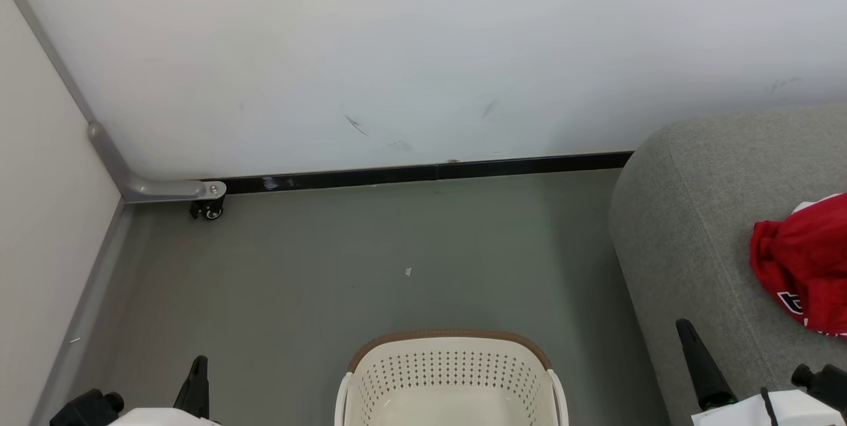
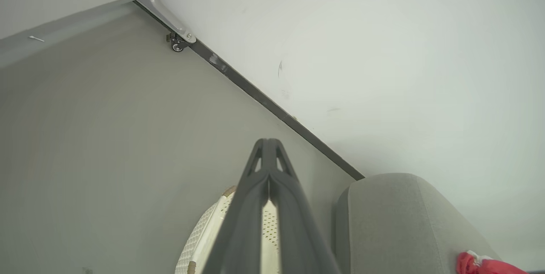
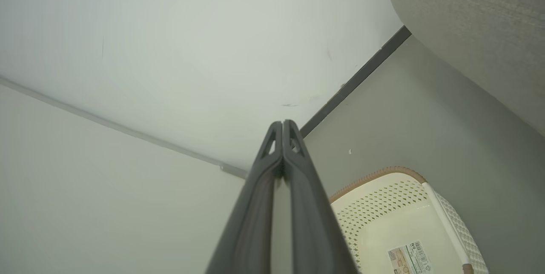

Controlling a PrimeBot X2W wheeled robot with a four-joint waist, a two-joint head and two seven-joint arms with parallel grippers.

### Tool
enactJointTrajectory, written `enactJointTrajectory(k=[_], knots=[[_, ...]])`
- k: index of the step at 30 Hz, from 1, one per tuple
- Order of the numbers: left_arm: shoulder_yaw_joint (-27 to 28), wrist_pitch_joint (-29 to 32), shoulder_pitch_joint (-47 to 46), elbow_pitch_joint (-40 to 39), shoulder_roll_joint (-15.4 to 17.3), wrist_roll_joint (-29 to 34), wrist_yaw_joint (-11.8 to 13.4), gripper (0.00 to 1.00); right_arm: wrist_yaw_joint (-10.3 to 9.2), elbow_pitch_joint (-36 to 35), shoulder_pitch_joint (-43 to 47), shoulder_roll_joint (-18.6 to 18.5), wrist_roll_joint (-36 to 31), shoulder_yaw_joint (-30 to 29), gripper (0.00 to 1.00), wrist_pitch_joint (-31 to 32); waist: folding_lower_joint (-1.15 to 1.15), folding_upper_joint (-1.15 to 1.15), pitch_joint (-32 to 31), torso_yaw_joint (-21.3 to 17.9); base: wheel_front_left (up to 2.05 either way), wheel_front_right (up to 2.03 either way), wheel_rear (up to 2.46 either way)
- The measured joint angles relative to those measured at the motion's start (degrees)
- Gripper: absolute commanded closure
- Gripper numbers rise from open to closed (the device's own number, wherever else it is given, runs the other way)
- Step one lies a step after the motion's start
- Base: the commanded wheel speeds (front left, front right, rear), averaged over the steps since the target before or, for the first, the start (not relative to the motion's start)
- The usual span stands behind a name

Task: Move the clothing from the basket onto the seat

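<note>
Judged essentially complete: clothing (image 1: 804, 267) lies on seat (image 1: 688, 227) at right edge, basket (image 1: 450, 335) at bottom centre shows bare, left gripper (image 2: 268, 144) and right gripper (image 3: 283, 126) closed, empty.

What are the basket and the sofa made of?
The basket looks like smooth cream plastic, probably moulded: rows of little holes, brown rim. The sofa looks like soft grey woven fabric: grainy texture and a seam show.

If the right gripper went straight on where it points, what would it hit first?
Probably the white wall, low near the dark skirting. Nothing shows between the shut right gripper and it; the basket and sofa lie off to the side. Depth is unclear.
</note>
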Motion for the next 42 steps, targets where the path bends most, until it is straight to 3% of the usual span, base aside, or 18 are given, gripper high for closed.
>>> enactJointTrajectory(k=[8,15,42], knots=[[1.4,1.4,-0.4,0.0,-0.4,-6.2,-1.6,1.0,0.0,1.5,-1.2,-0.5,7.4,-0.1,1.0,1.2,-0.4,0.0,0.6,0.2,0.0,0.0,0.0],[2.8,2.7,-1.2,-0.1,-0.7,-11.5,-3.1,1.0,0.0,2.5,-2.4,-1.2,13.9,-0.2,1.0,2.3,-0.58,0.0,1.2,0.4,0.0,0.0,0.0],[7.8,8.0,-2.6,-0.3,-2.2,-31.9,-9.0,1.0,-0.01,6.0,-7.0,-2.6,38.3,-0.6,1.0,6.3,-0.66,0.0,2.4,1.1,0.0,0.0,0.0]])
